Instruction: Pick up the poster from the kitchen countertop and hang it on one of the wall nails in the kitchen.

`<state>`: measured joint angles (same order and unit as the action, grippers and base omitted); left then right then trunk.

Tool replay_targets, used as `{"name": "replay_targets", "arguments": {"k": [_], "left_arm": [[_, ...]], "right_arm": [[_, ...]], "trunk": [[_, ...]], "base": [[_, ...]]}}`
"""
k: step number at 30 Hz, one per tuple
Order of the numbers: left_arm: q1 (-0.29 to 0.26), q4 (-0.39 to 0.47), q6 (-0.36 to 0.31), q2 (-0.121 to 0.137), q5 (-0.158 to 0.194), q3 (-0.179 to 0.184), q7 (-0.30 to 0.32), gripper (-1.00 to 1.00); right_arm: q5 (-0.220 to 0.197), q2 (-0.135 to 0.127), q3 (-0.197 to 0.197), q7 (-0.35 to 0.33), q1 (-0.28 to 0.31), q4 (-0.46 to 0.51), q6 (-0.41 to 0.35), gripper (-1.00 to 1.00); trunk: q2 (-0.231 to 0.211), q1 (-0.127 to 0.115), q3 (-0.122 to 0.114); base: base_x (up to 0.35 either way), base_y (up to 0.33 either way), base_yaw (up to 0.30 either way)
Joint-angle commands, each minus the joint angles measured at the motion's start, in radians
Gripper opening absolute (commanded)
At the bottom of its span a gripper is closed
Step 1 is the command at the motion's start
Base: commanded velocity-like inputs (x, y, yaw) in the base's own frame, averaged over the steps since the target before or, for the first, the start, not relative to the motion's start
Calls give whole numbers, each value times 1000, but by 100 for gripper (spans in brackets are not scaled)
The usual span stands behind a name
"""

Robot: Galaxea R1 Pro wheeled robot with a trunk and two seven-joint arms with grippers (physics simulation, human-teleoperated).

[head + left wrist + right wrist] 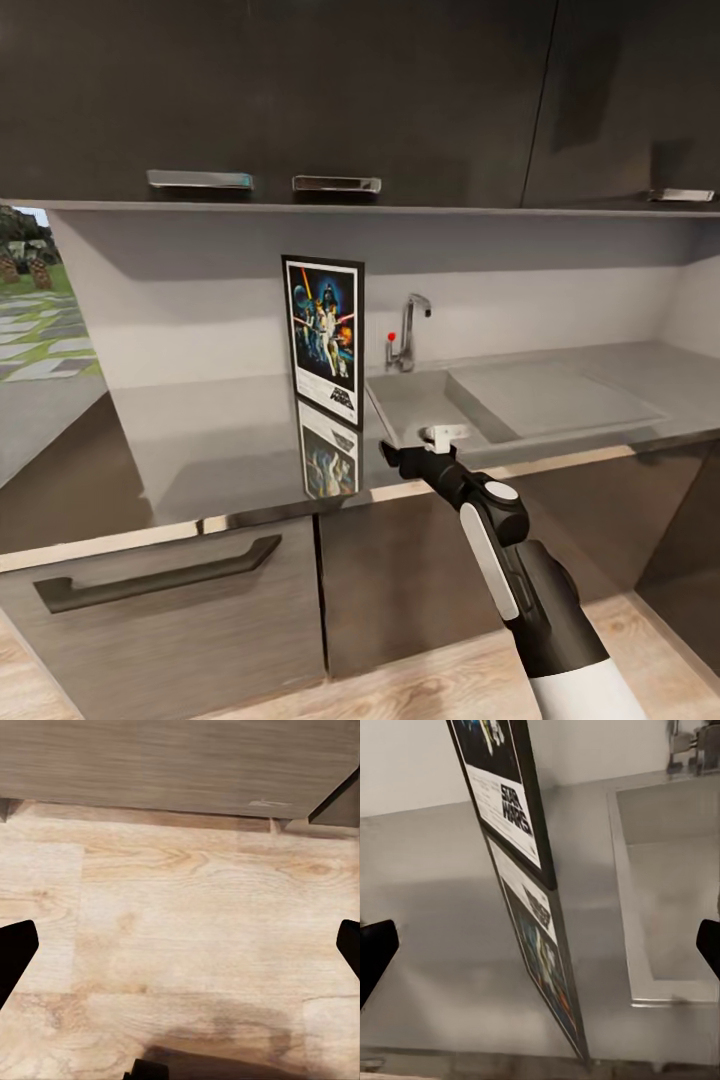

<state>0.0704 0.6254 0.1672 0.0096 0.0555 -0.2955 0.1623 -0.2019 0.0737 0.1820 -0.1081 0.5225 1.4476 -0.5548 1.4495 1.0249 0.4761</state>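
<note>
- The right claw (400, 455) hovers at the front edge of the counter (200, 450), just in front of the sink (430, 405); its fingers (375, 949) stand wide apart, holding nothing.
- The poster (324, 338) stands upright on the counter just beside the sink's near corner, its foot close ahead of the claw, not touching it.
- Its mirror image shows in the glossy counter.
- The tap (408, 335) rises behind the sink.
- The left claw (180, 945), also wide, points at wooden floor (187, 922).
</note>
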Motion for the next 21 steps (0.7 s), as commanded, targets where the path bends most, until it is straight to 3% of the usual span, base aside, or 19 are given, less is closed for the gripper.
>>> {"name": "replay_targets", "arguments": {"k": [1, 13, 21], "left_arm": [[0, 1, 0, 0, 6, -3, 8, 100], [0, 0, 0, 0, 6, -4, 8, 100], [0, 0, 0, 0, 6, -3, 8, 100]], "right_arm": [[-1, 0, -1, -9, 1, 0, -5, 100], [0, 0, -1, -19, 1, -2, -5, 100], [0, 0, -1, -19, 1, -1, -5, 100]], "trunk": [[1, 0, 1], [1, 0, 1], [1, 0, 1]], "base": [[17, 0, 121], [4, 0, 233], [3, 0, 54]]}}
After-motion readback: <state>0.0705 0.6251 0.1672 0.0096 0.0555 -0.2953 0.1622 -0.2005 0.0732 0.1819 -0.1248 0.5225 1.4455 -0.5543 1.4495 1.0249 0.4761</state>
